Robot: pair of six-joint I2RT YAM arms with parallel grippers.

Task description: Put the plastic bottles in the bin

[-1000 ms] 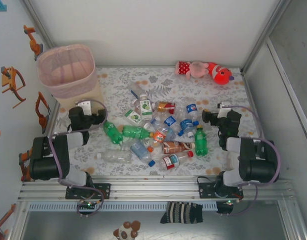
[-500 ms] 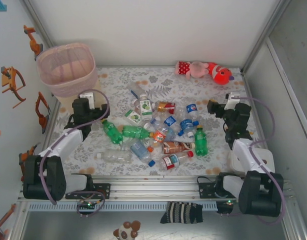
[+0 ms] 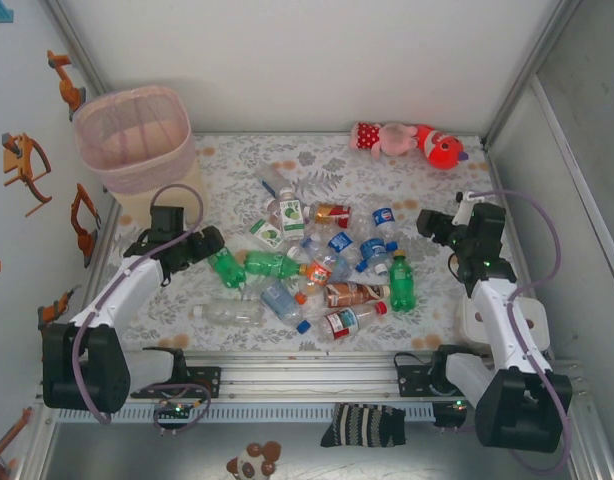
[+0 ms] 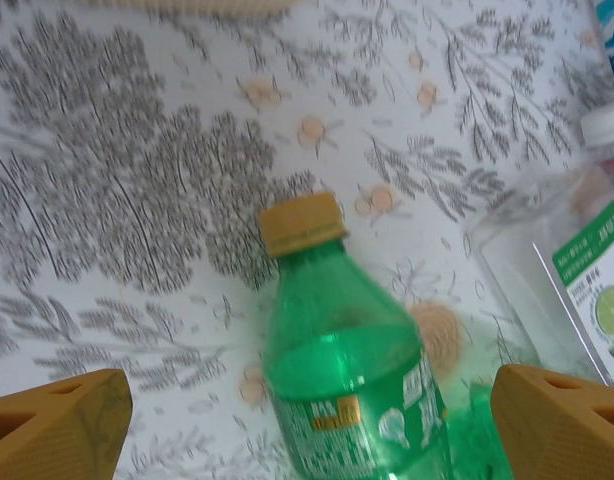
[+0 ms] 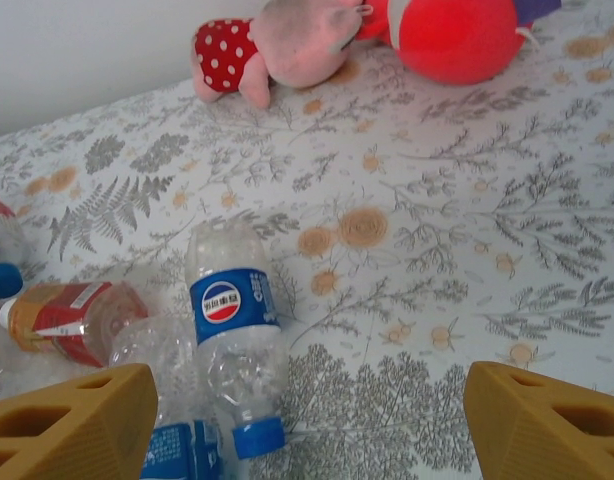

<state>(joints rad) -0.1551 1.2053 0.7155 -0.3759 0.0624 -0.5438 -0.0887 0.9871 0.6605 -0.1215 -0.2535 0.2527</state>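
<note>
Top external view: high and behind the robot, looking down on the whole table. Left wrist view: close, looking down on a green bottle. Right wrist view: low, facing the far plush toy; both lie within the overhead field

- Overhead view: bright, even light. The white back wall at the top of the frame is nearly washed out, and the strip along the bottom edge sits dimmer and greyer.
- Shadows on the patterned cloth are faint and soft-edged.
- Left wrist view is soft all over. Light passes through the green bottle, and a green tint spills just right of it.
- The left gripper has its fingertips blurred in the lower corners.
- Right wrist view is crisper, with pale glints on the blue-labelled bottle. The right gripper looks fuzzy at the lower corners.
</note>
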